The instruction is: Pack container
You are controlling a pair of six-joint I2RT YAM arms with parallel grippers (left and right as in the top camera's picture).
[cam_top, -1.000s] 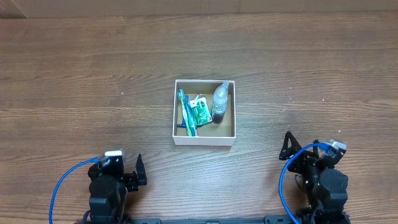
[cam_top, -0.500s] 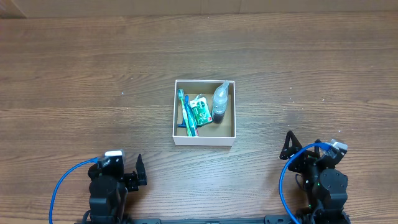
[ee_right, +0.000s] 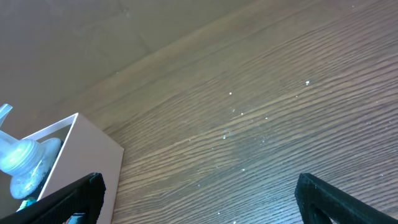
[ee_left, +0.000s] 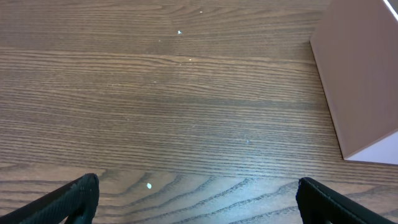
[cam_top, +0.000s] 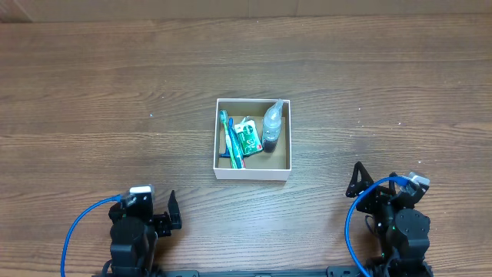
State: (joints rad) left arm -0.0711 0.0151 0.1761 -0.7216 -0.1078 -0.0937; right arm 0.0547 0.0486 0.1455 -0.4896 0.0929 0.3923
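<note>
The container [cam_top: 253,171], a small square white-walled box with a brown inside, sits at the table's middle. Inside lie two toothbrushes [cam_top: 230,141], a green packet [cam_top: 247,138] and a small clear bottle [cam_top: 272,127]. Its wall shows in the left wrist view [ee_left: 364,81] and in the right wrist view [ee_right: 74,155], where the bottle [ee_right: 18,158] also shows. My left gripper [cam_top: 174,211] is open and empty at the front left, well short of the container. My right gripper [cam_top: 355,181] is open and empty at the front right.
The wooden table [cam_top: 92,92] spreads all round the container. Blue cables loop at both arm bases [cam_top: 73,235], [cam_top: 350,223]. A pale floor strip [cam_top: 15,9] shows along the far edge.
</note>
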